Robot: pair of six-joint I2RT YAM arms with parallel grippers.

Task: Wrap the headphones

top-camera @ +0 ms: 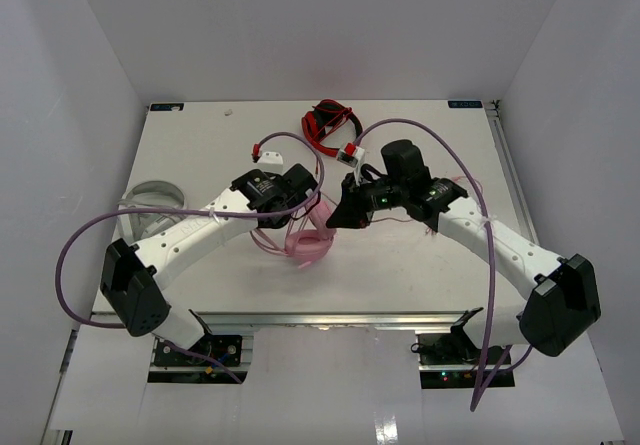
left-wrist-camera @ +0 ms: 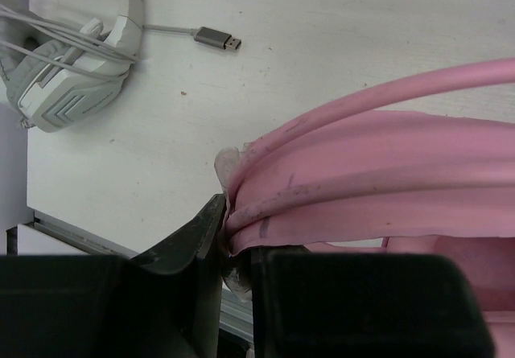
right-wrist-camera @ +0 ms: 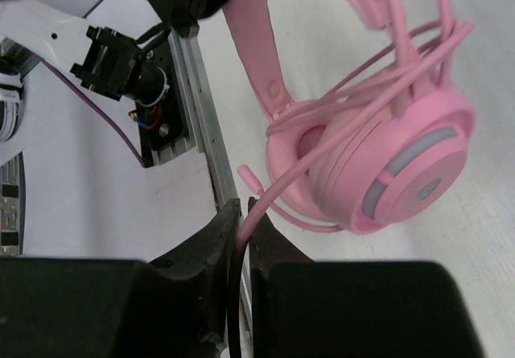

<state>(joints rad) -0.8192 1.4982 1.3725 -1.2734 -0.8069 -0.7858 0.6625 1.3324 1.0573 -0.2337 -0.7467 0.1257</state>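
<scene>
Your left arm reaches in from the near left corner, forearm slanting toward the middle of the white counter (top-camera: pixel 200 145). At its end, the left gripper (left-wrist-camera: pixel 229 241) has its fingers clamped on the pink headband (left-wrist-camera: pixel 386 189) of the pale pink over-ear headphones (top-camera: pixel 305 237), with cable strands squeezed in beside the band. Your right arm mirrors that from the near right, wrist turned inward. The right gripper (right-wrist-camera: pixel 241 225) has its fingers closed on the thin pink cable (right-wrist-camera: pixel 256 207), which runs up from the tips toward the round padded ear cup (right-wrist-camera: pixel 394 165).

The headphones are mid-counter between the two wrists; they may be lifted off the surface, but you cannot tell from these views. The cup's outer face carries a pale grey arc, and several cable loops cross it. The small blue labels (top-camera: pixel 465 103) at the counter's far corners are too small to read.
</scene>
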